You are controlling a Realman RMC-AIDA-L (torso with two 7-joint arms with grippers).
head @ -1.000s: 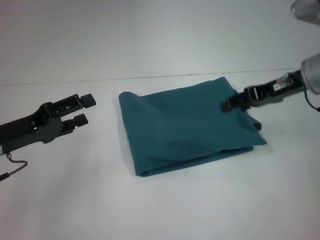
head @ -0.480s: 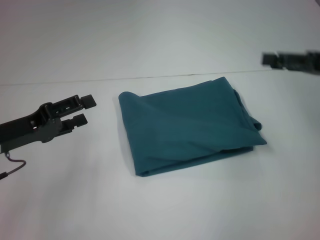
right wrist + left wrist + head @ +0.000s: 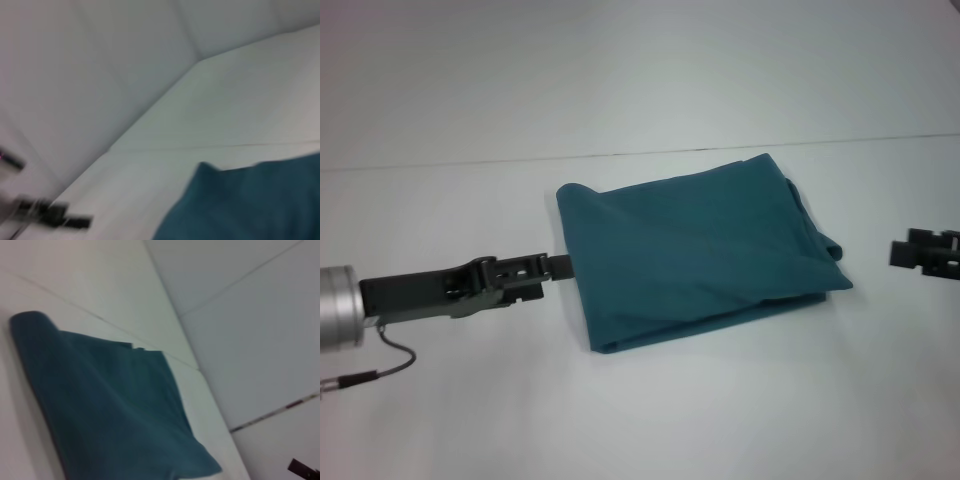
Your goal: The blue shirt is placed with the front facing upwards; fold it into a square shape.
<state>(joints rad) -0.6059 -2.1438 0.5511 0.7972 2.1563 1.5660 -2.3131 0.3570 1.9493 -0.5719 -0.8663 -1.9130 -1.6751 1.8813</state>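
Blue shirt (image 3: 695, 250) folded, left gripper (image 3: 558, 266) in the air near its left edge

The blue shirt (image 3: 695, 250) is a plain, even teal-blue across its folded top face, with no print or pattern showing; its creases read as slightly darker teal bands, and the edge layers nearest the right tool look darker still. In both wrist views the cloth (image 3: 110, 405) (image 3: 250, 205) shows the same solid teal. The table (image 3: 640, 410) under the shirt is plain white. The left tool (image 3: 558, 266), in the air near the shirt's left edge, is black, on an arm with a silver-grey metal cuff. The right tool (image 3: 925, 252), right of the shirt, is black too.
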